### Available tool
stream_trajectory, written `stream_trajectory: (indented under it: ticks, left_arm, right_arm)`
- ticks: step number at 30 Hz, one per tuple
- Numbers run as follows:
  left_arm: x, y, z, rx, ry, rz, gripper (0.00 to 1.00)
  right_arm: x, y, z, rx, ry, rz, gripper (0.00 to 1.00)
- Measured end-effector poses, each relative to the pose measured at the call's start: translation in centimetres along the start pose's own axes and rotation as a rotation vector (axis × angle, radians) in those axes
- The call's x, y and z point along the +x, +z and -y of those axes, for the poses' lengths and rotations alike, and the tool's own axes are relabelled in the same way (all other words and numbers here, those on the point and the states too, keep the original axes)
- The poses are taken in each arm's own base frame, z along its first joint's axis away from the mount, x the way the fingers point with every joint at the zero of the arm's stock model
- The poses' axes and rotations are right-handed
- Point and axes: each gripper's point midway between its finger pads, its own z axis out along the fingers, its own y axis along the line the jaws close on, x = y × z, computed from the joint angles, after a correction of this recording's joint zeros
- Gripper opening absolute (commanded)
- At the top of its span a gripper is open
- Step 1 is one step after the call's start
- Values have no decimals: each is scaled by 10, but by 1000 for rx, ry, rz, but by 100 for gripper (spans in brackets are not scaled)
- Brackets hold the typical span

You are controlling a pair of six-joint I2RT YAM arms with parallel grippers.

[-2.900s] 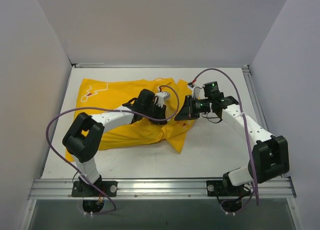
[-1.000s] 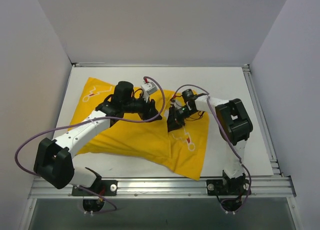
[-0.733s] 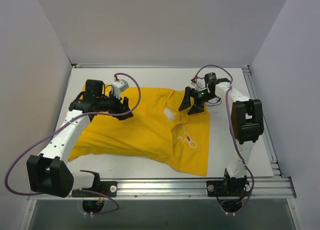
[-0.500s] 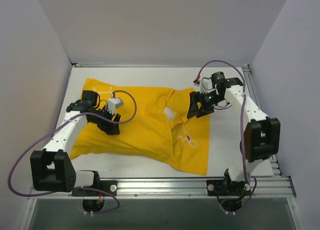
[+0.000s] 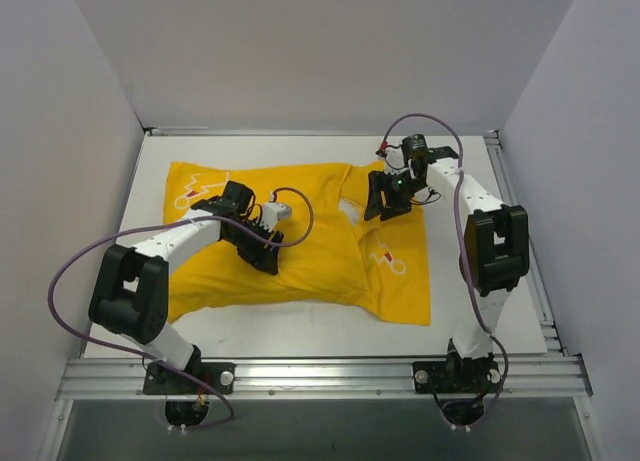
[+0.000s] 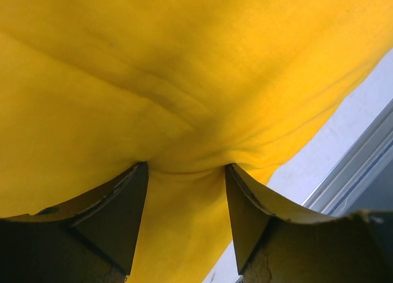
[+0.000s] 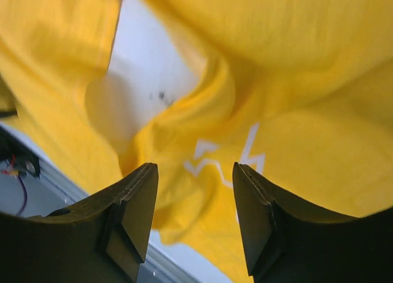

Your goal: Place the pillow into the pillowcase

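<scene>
Pillowcase [image 5: 330,261] lies long axis left-right on table [image 5: 470,311] (loose flap at right). Left gripper [image 5: 268,258] jaws apart over bunched cloth; right gripper [image 5: 377,207] jaws slightly apart, grip unclear.

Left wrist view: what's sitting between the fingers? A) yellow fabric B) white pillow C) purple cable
A: yellow cloth of the pillowcase fills the gap at the left gripper, with creases puckering in toward the fingertips.
</scene>
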Motion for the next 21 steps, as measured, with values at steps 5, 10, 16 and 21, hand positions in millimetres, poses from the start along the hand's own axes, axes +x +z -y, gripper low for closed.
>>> stream_trajectory:
  ticks: [5,10,16,21]
  left_arm:
    - [-15,9,6,9,-21,40,63]
    - [-18,11,7,10,-39,51,63]
    - [-18,12,7,8,-49,55,64]
    - [-20,13,6,7,-51,61,64]
  right_arm:
    - [-30,33,29,24,99,34,56]
    - [-56,39,38,43,128,86,45]
    - [-79,40,22,14,99,141,40]
    - [-76,49,6,8,48,122,43]
